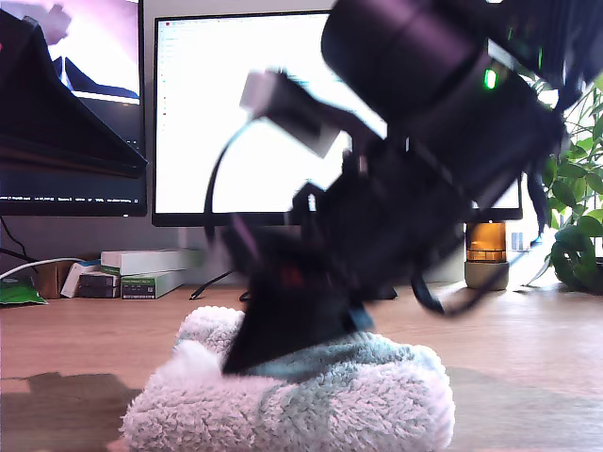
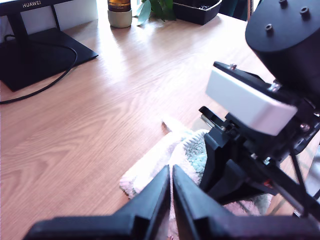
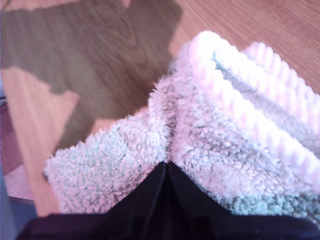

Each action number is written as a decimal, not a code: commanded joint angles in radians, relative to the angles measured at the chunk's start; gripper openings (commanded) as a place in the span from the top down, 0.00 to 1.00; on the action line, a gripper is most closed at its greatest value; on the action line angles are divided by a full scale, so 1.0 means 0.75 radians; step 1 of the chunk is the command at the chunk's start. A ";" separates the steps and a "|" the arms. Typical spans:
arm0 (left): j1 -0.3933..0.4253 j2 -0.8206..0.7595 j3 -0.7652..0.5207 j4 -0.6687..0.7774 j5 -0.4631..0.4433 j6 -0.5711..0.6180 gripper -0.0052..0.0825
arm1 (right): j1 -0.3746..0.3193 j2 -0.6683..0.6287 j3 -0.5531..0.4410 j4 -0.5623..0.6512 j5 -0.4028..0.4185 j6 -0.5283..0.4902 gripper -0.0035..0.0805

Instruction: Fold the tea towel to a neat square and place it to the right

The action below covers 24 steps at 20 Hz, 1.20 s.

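The tea towel, fluffy and off-white, lies bunched in a thick heap on the wooden table near the front edge of the exterior view. Its ribbed hem shows in the second wrist view. My second gripper comes down onto the heap from above and is shut on a fold of the tea towel. My first gripper hovers beside the tea towel with its fingers pressed together and nothing showing between them. The second arm's white camera box sits close in front of it.
A large monitor and a second screen stand at the back, with boxes below. An amber jar and a plant are at the exterior view's right. A monitor foot and its cable lie on the table.
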 commanded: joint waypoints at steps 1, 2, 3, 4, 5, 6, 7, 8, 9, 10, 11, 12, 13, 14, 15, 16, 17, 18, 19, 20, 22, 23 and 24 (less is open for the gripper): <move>-0.001 -0.002 -0.021 0.006 0.001 -0.003 0.96 | -0.035 0.060 -0.030 -0.076 0.097 0.003 0.97; -0.001 -0.002 -0.021 0.006 0.001 -0.003 0.96 | -0.046 0.060 -0.030 -0.091 0.137 0.020 0.97; -0.001 -0.002 -0.021 0.005 0.000 -0.003 0.96 | -0.068 0.060 -0.030 -0.103 0.179 0.072 0.97; -0.001 -0.002 -0.021 0.006 -0.001 -0.001 0.96 | -0.095 0.060 -0.030 -0.117 0.216 0.119 0.97; -0.001 -0.002 -0.021 0.005 0.000 0.007 0.96 | -0.122 0.060 -0.030 -0.128 0.248 0.169 0.97; -0.001 -0.002 -0.021 0.001 -0.001 0.007 0.96 | -0.147 0.060 -0.030 -0.140 0.281 0.175 0.97; -0.001 -0.002 -0.021 -0.001 0.000 0.007 0.96 | -0.171 0.060 -0.031 -0.153 0.321 0.259 0.97; -0.001 -0.002 -0.021 -0.001 0.000 0.007 0.96 | -0.199 0.060 -0.031 -0.172 0.359 0.297 0.97; -0.001 -0.002 -0.021 -0.002 0.000 0.007 0.96 | -0.225 0.060 -0.031 -0.197 0.397 0.371 0.97; -0.001 -0.002 -0.021 -0.003 0.000 0.007 0.96 | -0.247 0.060 -0.031 -0.225 0.443 0.433 0.97; -0.001 -0.002 -0.021 -0.005 0.000 0.007 0.96 | -0.262 0.060 -0.032 -0.250 0.493 0.486 0.97; -0.001 -0.002 -0.021 -0.009 0.000 0.007 0.96 | -0.273 0.059 -0.033 -0.275 0.556 0.527 0.97; -0.001 -0.002 -0.021 -0.014 0.000 0.007 0.96 | -0.279 0.059 -0.033 -0.309 0.622 0.599 0.97; -0.001 -0.002 -0.021 -0.021 0.000 0.007 0.96 | -0.280 0.058 -0.033 -0.348 0.688 0.668 0.97; -0.001 -0.002 -0.021 -0.024 0.001 0.007 0.96 | -0.280 0.056 -0.033 -0.387 0.736 0.704 0.97; -0.001 -0.002 -0.021 -0.026 0.001 0.007 0.96 | -0.280 0.053 -0.033 -0.420 0.772 0.765 0.97; -0.001 -0.002 -0.021 -0.027 0.001 0.007 0.96 | -0.280 0.052 -0.033 -0.451 0.801 0.778 0.97; -0.001 -0.002 -0.021 -0.030 0.001 0.007 0.96 | -0.280 0.051 -0.034 -0.478 0.835 0.780 0.97; -0.001 -0.002 -0.021 -0.030 0.001 0.006 0.96 | -0.280 0.051 -0.034 -0.511 0.888 0.822 0.97; -0.001 -0.002 -0.021 -0.030 0.001 0.006 0.96 | -0.280 0.048 -0.034 -0.564 0.952 0.872 0.97; -0.001 -0.002 -0.021 -0.030 0.001 0.006 0.96 | -0.293 0.038 -0.034 -0.649 1.028 0.926 0.97; -0.001 -0.002 -0.021 -0.030 0.002 0.006 0.96 | -0.300 0.028 -0.037 -0.668 1.044 0.928 0.97; -0.001 -0.002 -0.021 -0.030 0.002 0.006 0.96 | -0.311 0.012 -0.046 -0.672 1.047 0.933 0.97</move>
